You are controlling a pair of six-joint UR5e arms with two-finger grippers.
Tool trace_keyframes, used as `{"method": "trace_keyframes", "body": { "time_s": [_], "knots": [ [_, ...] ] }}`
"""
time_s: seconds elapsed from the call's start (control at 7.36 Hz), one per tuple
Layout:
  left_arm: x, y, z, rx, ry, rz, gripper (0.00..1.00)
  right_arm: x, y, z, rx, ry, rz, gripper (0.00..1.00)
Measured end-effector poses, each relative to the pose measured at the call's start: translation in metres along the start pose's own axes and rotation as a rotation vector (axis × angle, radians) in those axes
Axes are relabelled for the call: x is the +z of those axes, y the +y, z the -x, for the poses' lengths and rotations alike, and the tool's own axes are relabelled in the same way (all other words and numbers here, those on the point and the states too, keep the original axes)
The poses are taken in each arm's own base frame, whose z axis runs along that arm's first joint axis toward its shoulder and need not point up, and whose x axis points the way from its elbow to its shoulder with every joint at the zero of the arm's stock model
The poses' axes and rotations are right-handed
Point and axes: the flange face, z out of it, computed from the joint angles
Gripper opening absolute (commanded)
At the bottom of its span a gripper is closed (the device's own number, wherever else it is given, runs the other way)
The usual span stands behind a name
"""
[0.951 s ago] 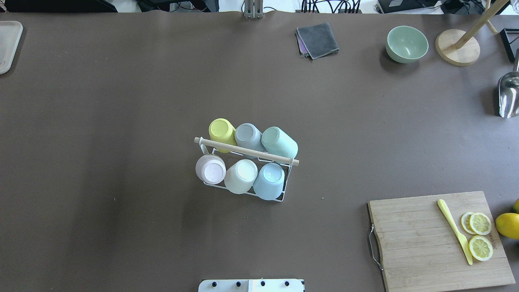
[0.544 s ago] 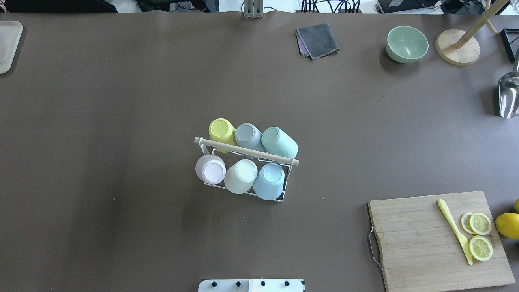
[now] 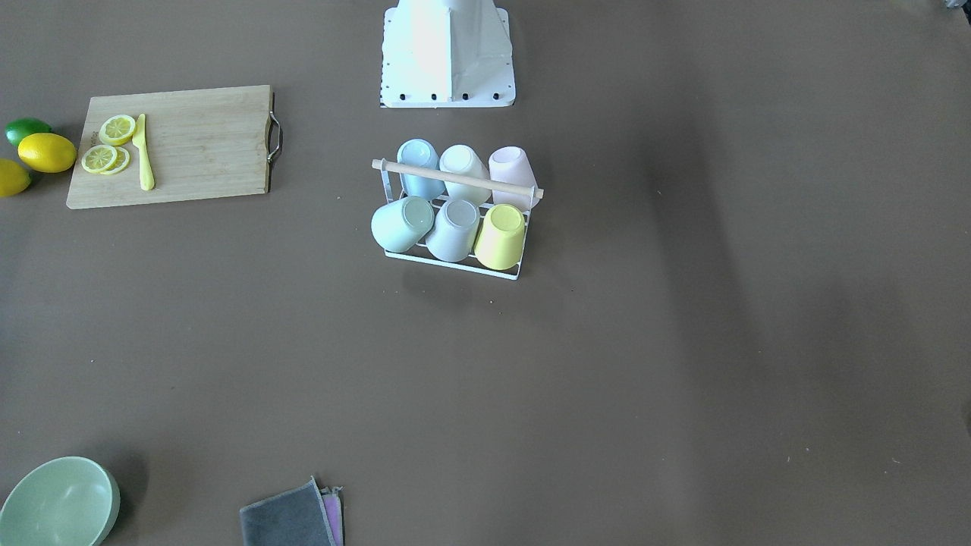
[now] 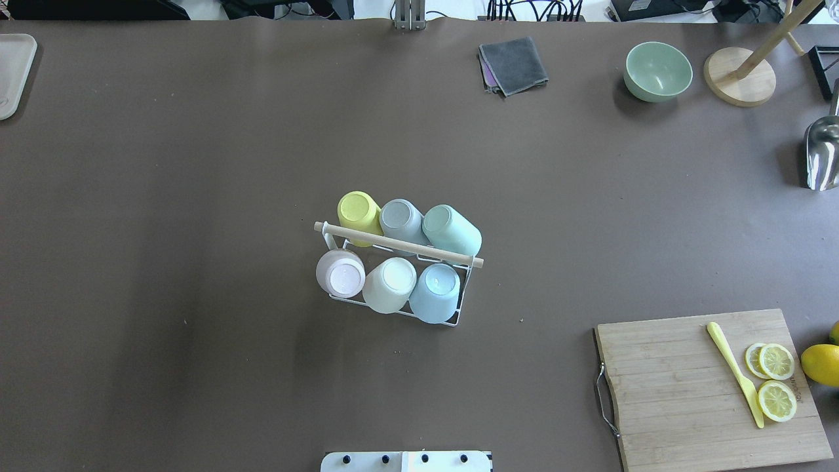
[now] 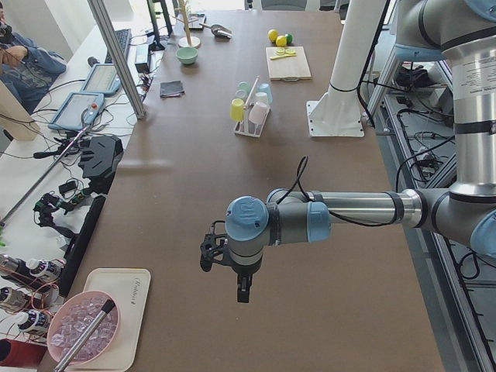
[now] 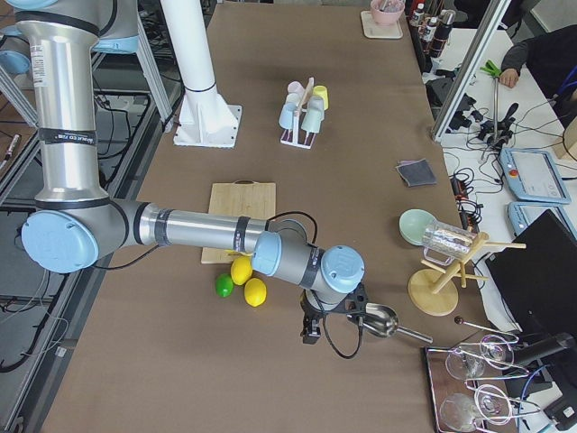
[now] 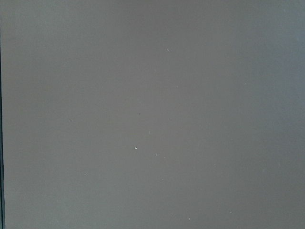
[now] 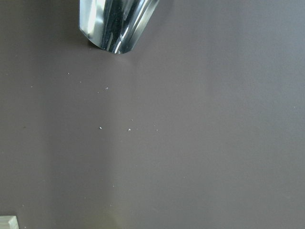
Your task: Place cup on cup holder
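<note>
Because every cup sits mouth-down over an upright prong, the cup holder [image 4: 400, 245] carries its load so each one drains and cannot roll. It stands near the middle of the counter [image 4: 196, 196], a little toward the robot's edge, with its wooden rod running between two rows. The yellow cup [image 4: 357, 211], grey cup [image 4: 401, 219] and mint cup [image 4: 452, 229] fill the far row. The pink cup [image 4: 341, 274], cream cup [image 4: 390, 284] and blue cup [image 4: 434, 292] fill the near row. The cups lean outward from the rod, touching their neighbours. No loose cup shows in any view, so the placing looks finished.

Both arms are held well apart from the rack, probably to keep it unobstructed. The left pincer [image 5: 240, 288] hovers over bare surface toward the counter's left end. The right pincer [image 6: 311, 332] hangs near the right end, just beside a metal scoop [image 8: 116, 24]. Whether either pincer is spread or pressed together cannot be told from these side views.
</note>
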Motion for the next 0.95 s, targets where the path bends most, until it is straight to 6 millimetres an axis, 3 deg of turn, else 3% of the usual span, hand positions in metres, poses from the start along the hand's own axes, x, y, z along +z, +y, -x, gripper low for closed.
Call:
{"method": "trace_keyframes", "body": {
  "time_s": [0.95],
  "knots": [
    [0.0021, -0.0014, 0.0023, -0.002, -0.001, 0.004, 0.99, 0.0016, 0.0010, -0.0013, 0.003, -0.001, 0.003, 1.00]
  ]
}}
